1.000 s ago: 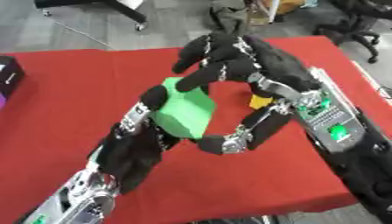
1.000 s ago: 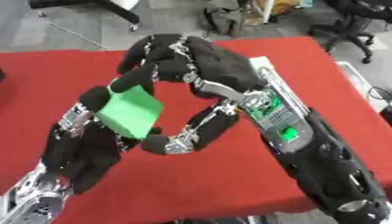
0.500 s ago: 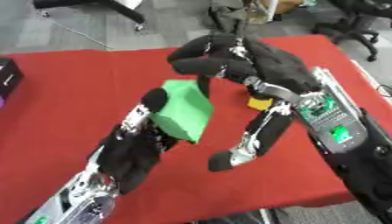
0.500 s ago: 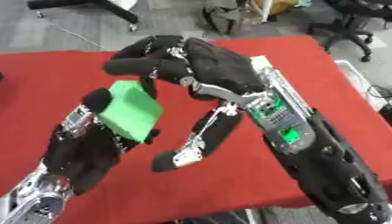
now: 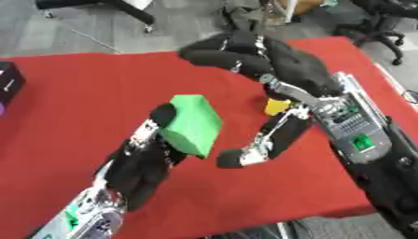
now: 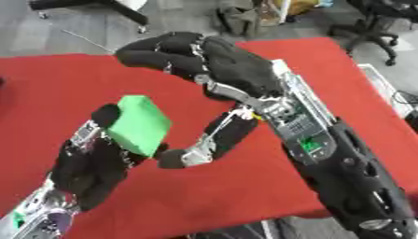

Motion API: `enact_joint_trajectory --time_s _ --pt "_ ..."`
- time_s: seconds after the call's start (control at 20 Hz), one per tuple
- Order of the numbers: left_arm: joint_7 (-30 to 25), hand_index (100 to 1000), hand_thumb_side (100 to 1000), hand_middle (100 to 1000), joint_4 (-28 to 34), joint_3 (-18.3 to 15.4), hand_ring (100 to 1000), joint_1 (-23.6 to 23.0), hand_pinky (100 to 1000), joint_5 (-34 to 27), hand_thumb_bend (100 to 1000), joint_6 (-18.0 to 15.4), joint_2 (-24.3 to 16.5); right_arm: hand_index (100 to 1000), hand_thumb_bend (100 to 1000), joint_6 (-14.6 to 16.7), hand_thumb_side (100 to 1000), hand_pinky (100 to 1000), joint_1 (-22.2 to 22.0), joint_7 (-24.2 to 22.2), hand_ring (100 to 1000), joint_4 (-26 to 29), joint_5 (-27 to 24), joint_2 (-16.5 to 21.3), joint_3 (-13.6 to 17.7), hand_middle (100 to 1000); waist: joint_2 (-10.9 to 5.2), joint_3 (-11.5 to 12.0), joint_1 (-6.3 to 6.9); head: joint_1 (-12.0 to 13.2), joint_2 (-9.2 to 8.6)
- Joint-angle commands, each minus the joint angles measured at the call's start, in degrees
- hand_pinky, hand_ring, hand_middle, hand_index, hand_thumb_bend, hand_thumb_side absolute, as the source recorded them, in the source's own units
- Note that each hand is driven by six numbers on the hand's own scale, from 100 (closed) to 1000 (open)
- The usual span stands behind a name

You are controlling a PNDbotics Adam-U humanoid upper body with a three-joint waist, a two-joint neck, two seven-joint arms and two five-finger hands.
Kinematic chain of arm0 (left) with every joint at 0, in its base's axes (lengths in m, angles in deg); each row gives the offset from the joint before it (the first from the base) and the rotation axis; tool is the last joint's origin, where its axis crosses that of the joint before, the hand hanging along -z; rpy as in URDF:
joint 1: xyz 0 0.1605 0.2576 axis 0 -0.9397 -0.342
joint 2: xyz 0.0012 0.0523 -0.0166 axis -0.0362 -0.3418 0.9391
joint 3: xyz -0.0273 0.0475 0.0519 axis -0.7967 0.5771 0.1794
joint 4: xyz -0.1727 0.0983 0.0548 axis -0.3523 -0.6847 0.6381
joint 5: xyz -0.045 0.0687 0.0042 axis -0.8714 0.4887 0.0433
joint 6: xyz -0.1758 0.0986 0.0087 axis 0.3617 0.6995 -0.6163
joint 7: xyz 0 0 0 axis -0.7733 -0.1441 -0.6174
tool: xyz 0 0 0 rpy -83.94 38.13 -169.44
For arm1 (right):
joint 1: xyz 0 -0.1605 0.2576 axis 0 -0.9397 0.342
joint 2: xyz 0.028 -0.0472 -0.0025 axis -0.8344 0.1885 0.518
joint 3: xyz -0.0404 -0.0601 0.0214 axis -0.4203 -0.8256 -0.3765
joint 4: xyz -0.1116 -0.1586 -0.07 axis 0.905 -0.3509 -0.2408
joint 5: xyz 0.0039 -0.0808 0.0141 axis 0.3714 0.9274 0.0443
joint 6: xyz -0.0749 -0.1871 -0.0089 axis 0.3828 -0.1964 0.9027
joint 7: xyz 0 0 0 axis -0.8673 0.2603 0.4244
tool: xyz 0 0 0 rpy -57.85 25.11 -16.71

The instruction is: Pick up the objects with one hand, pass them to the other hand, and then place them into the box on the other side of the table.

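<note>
Green block was held at the frame's centre, above the red tabletop, gripped by the left hand with fingers curled round it. The right hand was spread open just beside the block, not touching it. A yellow object was seen behind the right hand.

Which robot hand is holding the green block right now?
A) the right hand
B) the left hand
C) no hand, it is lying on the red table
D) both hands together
B: the green block sits in the left hand, lifted off the red table, while the right hand is spread open beside it and does not touch it.
</note>
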Motion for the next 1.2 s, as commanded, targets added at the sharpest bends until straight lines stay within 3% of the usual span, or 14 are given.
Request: enact_joint_trajectory --time_s 0.05,0.25,0.4,0.55,0.8,0.95,1.2 --pt "0.0 445 586 410 -0.7 -0.8 523 -0.2 915 1.4 211 -1.1 -0.7 992 506 -1.0 531 802 0.4 2.1 842 1.7 0.9 0.5 2.1 873 -0.46 0.0 0.07 0.2 -0.43" --pt "1.3 439 585 412 -2.1 -3.1 528 -1.9 917 3.4 208 -2.8 -2.2 987 493 -2.9 518 803 -0.3 4.6 838 3.0 0.8 0.2 4.3 863 -0.48 -0.2 0.14 2.4 -1.14" --pt "5.3 426 577 413 -1.4 -6.8 540 -3.0 921 6.0 190 -3.2 -4.9 984 490 -3.8 510 803 -0.9 6.0 833 3.9 0.4 0.2 5.4 858 -0.61 -0.5 0.38 7.5 -2.74" --pt "13.2 411 556 412 -0.1 -12.9 551 -4.3 920 10.8 167 -1.0 -9.7 984 481 -3.9 509 807 -1.5 6.7 832 4.1 0.0 0.5 5.7 854 -0.85 -0.9 0.89 13.5 -5.06" --pt "30.6 386 480 398 -2.7 -23.0 554 -6.1 896 20.5 146 8.8 -18.0 984 474 -3.4 512 812 -2.5 6.4 832 4.1 -0.5 0.6 5.8 853 -1.21 -1.9 1.63 20.4 -8.19" --pt "39.6 389 413 403 -7.8 -27.5 563 -6.0 867 25.0 173 16.2 -22.2 984 470 -2.9 514 814 -3.0 6.2 832 4.1 -0.9 0.9 5.8 854 -1.43 -2.4 1.87 22.8 -9.1" --pt "42.7 396 289 405 -20.3 -35.4 560 -3.9 810 35.7 225 29.8 -27.5 986 454 -2.2 523 820 -4.1 5.4 834 4.1 -1.1 1.3 5.8 855 -1.65 -3.1 1.9 23.0 -9.44"
